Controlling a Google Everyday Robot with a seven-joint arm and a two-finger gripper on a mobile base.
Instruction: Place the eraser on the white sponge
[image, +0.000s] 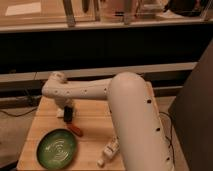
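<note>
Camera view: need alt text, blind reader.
A white robot arm reaches left over a wooden table, its claw pointing down beside a white sponge at the table's back left. An orange-red object, a green plate and a clear bottle lie nearer the front.

The table (90, 142) shows a light wood-grain surface with a low sheen. The arm (125, 95) has a smooth, cream-white plastic-looking shell, satin in finish. The gripper (68, 116), below the arm's far end over the table's rear left, appears dark and matt. The green plate (57, 148) is glossy, with concentric ridges. The bottle (108, 151) looks like clear plastic.
</note>
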